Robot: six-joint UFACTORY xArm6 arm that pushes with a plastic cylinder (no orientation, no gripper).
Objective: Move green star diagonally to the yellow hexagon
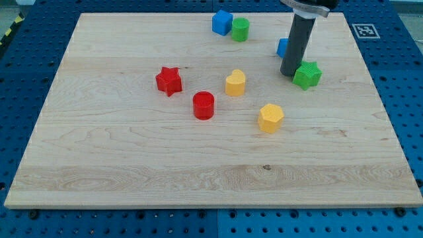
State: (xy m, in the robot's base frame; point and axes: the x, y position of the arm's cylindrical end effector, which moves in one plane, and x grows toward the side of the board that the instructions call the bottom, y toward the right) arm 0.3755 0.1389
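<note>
The green star [308, 75] lies at the view's upper right of the wooden board [132, 158]. The yellow hexagon [270, 118] lies below and to the left of it, near the board's middle right. My tip [289, 73] stands right against the star's left side, apparently touching it. The dark rod rises from there toward the view's top.
A blue block [282, 47] is partly hidden behind the rod. A yellow heart-like block [235, 82], a red cylinder [203, 105] and a red star [168, 80] lie in the middle. A blue cube [222, 22] and a green cylinder [240, 30] sit at the top.
</note>
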